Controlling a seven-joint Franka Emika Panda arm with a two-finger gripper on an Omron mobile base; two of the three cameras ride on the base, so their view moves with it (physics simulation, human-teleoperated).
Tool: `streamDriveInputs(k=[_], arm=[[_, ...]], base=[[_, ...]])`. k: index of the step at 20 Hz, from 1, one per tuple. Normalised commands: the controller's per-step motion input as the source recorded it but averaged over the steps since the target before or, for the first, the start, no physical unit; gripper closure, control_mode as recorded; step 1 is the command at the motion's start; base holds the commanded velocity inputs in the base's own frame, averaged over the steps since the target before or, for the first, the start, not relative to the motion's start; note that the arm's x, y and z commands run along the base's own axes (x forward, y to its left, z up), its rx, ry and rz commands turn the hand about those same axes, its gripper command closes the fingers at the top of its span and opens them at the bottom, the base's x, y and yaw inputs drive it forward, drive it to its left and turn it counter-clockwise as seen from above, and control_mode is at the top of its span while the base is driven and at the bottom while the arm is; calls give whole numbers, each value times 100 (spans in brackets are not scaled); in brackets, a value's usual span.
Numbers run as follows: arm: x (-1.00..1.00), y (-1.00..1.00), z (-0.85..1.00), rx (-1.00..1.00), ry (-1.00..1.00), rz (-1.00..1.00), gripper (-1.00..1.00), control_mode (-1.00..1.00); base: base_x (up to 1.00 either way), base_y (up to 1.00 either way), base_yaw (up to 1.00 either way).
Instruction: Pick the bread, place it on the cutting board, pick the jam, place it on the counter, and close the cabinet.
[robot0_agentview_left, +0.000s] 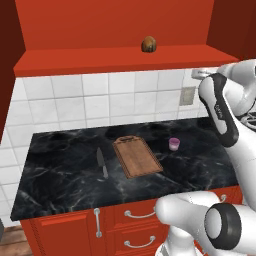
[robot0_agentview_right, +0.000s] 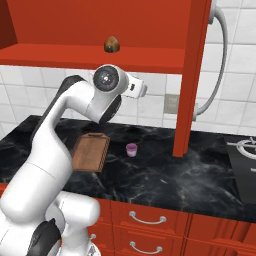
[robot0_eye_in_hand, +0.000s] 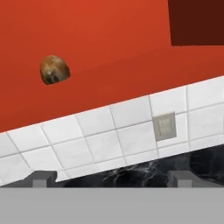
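Only claw (robot0_eye_in_hand: 112, 178) tips visible, spread apart.

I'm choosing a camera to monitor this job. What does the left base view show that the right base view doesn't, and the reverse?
Left base view adds: the grey knife lying left of the cutting board. Right base view adds: the cabinet door standing open, and a stove burner at the right edge. Shared: the bread on the cabinet shelf, the board, and the jam right of it on the counter.
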Motion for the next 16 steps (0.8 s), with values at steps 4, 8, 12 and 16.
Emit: streamDriveInputs(k=[4, 8, 12, 16], arm=[[-18, 0, 47, 0, 0, 4, -100, -100], [-25, 4, 47, 0, 0, 3, -100, -100], [-27, 14, 48, 0, 0, 1, -100, -100], [-22, 33, 43, 0, 0, 0, -100, -100]], base=[[0, 0, 0], [0, 0, 0], [0, 0, 0], [0, 0, 0]])
